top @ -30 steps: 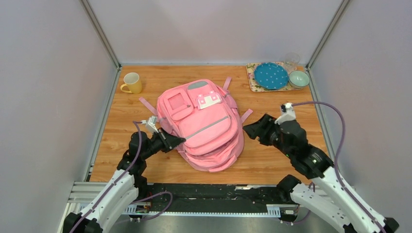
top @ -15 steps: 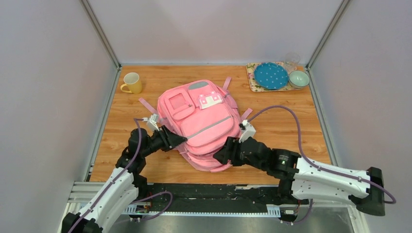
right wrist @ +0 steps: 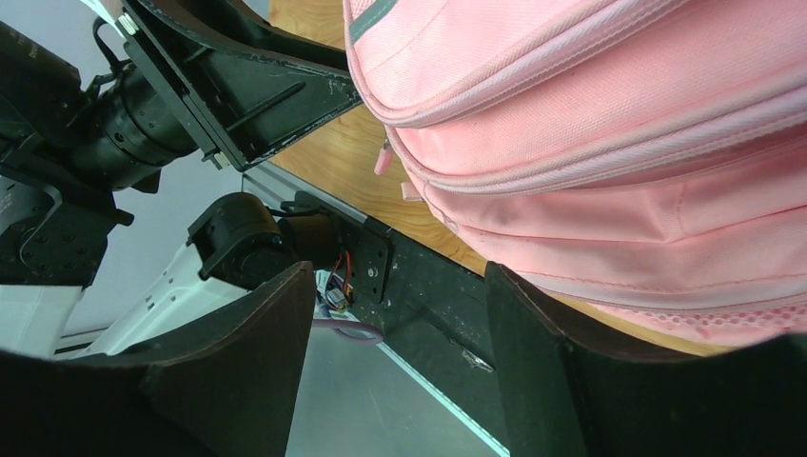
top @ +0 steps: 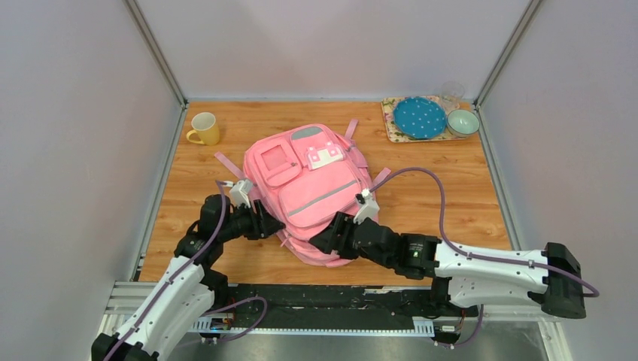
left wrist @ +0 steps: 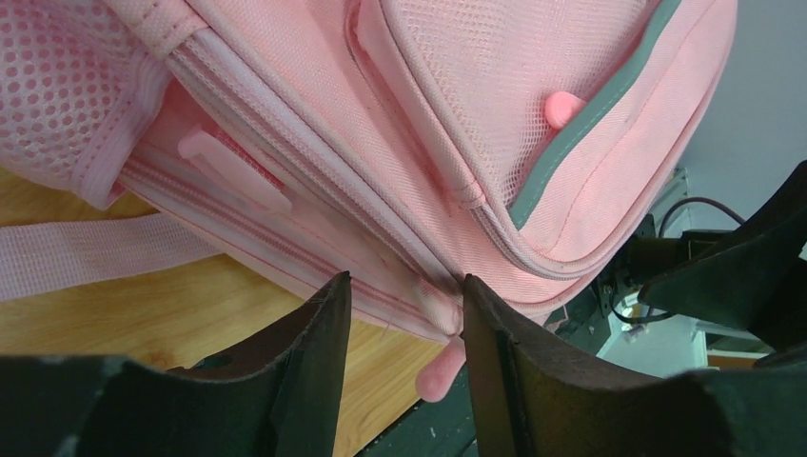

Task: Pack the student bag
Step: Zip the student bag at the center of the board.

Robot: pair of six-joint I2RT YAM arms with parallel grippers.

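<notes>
Centrally on the wooden desk (top: 444, 218) lies the large pink fabric backpack with grey reflective strips (top: 316, 188). It rests flat with its front pockets facing up and its white-pink clasp patch toward the far side; pink straps trail out onto the wood around it.

Both arms reach in low from the near edge. The left pincer (left wrist: 404, 286) sits against the bag's near-left side seam with its two dark fingers parted and clamping nothing. The right pincer (right wrist: 400, 271) is at the bag's near edge, just beside the bottom corner, and it is likewise released, with only the desk's edge and the rail showing in its gap.

In the far right corner a floral rectangular tray (top: 389, 124) carries a blue dotted plate (top: 419, 117) and a pale green bowl (top: 463, 122). A yellow ceramic mug (top: 205, 128) stands near the far left corner, well apart from the bag.

A small pink zip pull (left wrist: 440, 373) hangs from the side zip, between the left fingers and just beside one of them.
</notes>
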